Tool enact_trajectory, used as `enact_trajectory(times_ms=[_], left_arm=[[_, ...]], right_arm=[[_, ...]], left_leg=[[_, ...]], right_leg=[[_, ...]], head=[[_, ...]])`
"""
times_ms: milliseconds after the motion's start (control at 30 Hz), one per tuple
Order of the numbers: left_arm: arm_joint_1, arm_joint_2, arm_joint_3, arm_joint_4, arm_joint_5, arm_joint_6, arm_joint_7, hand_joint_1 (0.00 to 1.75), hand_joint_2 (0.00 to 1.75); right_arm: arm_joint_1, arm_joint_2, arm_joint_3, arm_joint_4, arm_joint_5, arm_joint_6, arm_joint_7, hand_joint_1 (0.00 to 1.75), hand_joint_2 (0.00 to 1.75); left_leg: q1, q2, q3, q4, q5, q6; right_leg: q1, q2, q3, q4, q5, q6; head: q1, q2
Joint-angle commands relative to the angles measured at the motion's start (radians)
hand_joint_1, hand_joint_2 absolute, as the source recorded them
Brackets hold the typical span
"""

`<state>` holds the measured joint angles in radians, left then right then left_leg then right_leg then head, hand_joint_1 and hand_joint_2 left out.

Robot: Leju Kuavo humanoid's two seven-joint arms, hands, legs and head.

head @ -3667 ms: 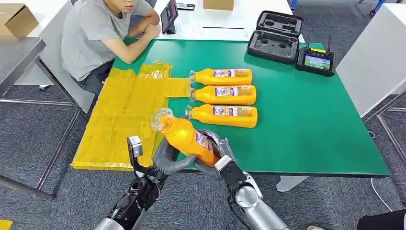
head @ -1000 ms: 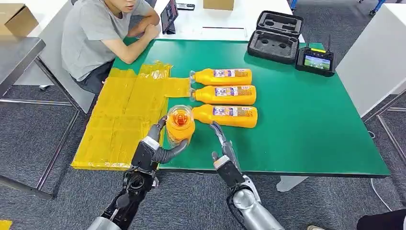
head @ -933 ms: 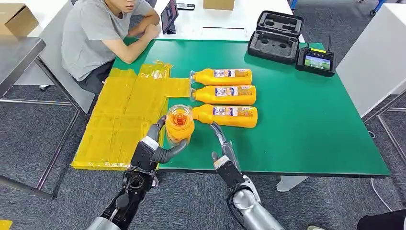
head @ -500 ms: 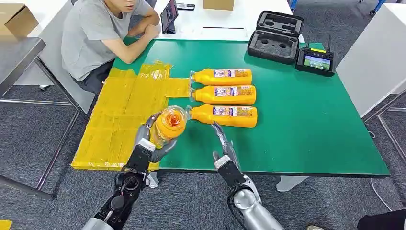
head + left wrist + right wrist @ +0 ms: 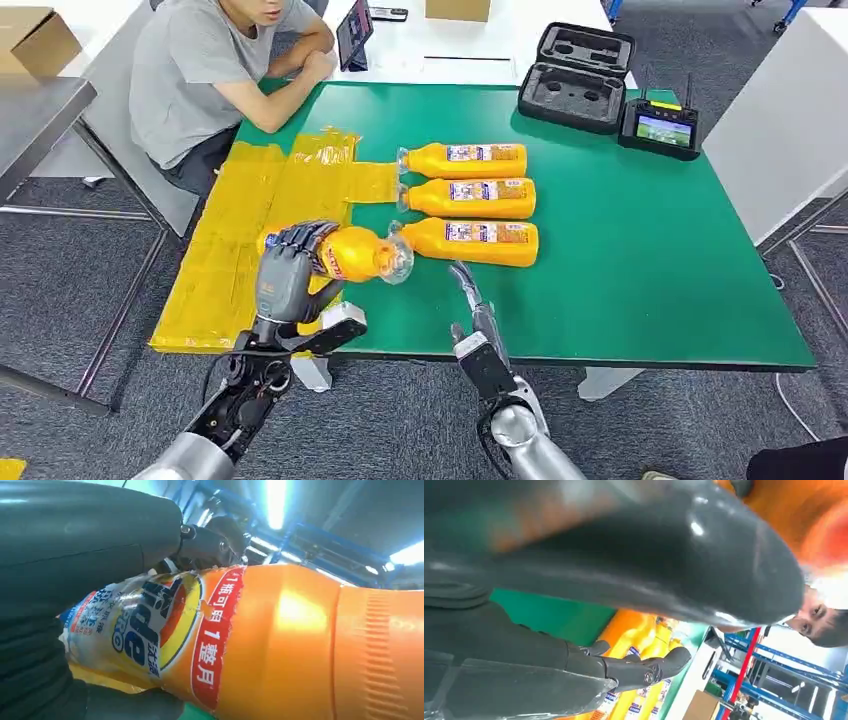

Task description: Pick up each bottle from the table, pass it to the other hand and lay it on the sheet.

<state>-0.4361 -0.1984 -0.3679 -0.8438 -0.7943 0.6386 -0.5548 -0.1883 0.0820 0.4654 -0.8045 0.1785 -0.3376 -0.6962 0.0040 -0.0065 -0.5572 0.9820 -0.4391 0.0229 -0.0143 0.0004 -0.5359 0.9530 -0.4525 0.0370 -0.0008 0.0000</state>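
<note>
Head view | left hand (image 5: 285, 275) now alone grips the orange plastic detergent bottle (image 5: 350, 253), tipped sideways over the yellow sheet (image 5: 235, 270) | right hand (image 5: 470, 305) has let go, fingers spread empty over the green table (image 5: 650, 260) | handover done; laying down is next.

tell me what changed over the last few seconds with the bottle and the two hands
The handover is done: the right hand, which held the bottle with the left at first, let go and now hangs open near the table's front edge. The left hand keeps hold, has carried the bottle left over the yellow sheet and tipped it onto its side, cap toward the others. The three bottles on the table and the seated person stayed put.
</note>
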Motion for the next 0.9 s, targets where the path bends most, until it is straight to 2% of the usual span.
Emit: enact_trajectory(times_ms=[33, 200, 333, 533, 633, 900], left_arm=[[-0.013, -0.057, 0.301, -0.007, -0.509, 0.060, 0.200, 1.75, 1.75], [-0.063, -0.039, 0.278, 0.106, -0.658, 0.060, 0.344, 1.75, 1.75], [-0.121, -0.020, 0.230, 0.244, -0.678, 0.060, 0.433, 1.75, 1.75], [-0.192, -0.023, 0.238, 0.369, -0.675, 0.016, 0.555, 1.75, 1.75], [-0.205, -0.016, 0.243, 0.395, -0.675, -0.009, 0.596, 1.75, 1.75], [-0.275, 0.000, 0.215, 0.487, -0.691, -0.198, 0.626, 1.75, 1.75]], right_arm=[[-0.015, 0.006, -0.032, 0.010, 0.008, 0.000, -0.002, 0.00, 0.00], [-0.016, 0.011, -0.034, 0.012, 0.012, 0.004, -0.002, 0.00, 0.00], [-0.017, 0.013, -0.048, 0.011, 0.011, 0.010, -0.002, 0.00, 0.00], [-0.015, 0.018, -0.053, 0.015, 0.005, 0.009, -0.002, 0.00, 0.00], [-0.012, 0.018, -0.054, 0.015, 0.005, 0.010, -0.002, 0.00, 0.00], [-0.027, 0.019, -0.060, 0.030, -0.002, 0.015, -0.002, 0.00, 0.00]], left_leg=[[0.001, 0.002, 0.001, 0.002, -0.001, -0.001], [0.000, 0.001, 0.001, 0.001, 0.000, -0.001], [0.001, 0.000, 0.001, 0.001, 0.000, -0.001], [0.001, 0.000, 0.000, 0.001, 0.000, -0.001], [0.001, 0.000, 0.001, 0.001, 0.000, -0.001], [0.000, 0.000, 0.000, 0.001, 0.000, -0.001]], right_leg=[[0.001, 0.002, 0.001, 0.001, -0.001, -0.002], [0.001, 0.001, 0.001, 0.001, 0.000, -0.001], [0.001, -0.001, 0.001, 0.001, -0.001, -0.002], [0.001, -0.001, 0.001, 0.001, -0.001, -0.001], [0.001, 0.000, 0.001, 0.001, 0.000, -0.001], [0.001, 0.000, 0.000, 0.001, 0.000, -0.001]], head=[[0.000, 0.000], [0.000, 0.000], [0.000, 0.000], [0.000, 0.000], [0.000, 0.000], [0.000, 0.000]])
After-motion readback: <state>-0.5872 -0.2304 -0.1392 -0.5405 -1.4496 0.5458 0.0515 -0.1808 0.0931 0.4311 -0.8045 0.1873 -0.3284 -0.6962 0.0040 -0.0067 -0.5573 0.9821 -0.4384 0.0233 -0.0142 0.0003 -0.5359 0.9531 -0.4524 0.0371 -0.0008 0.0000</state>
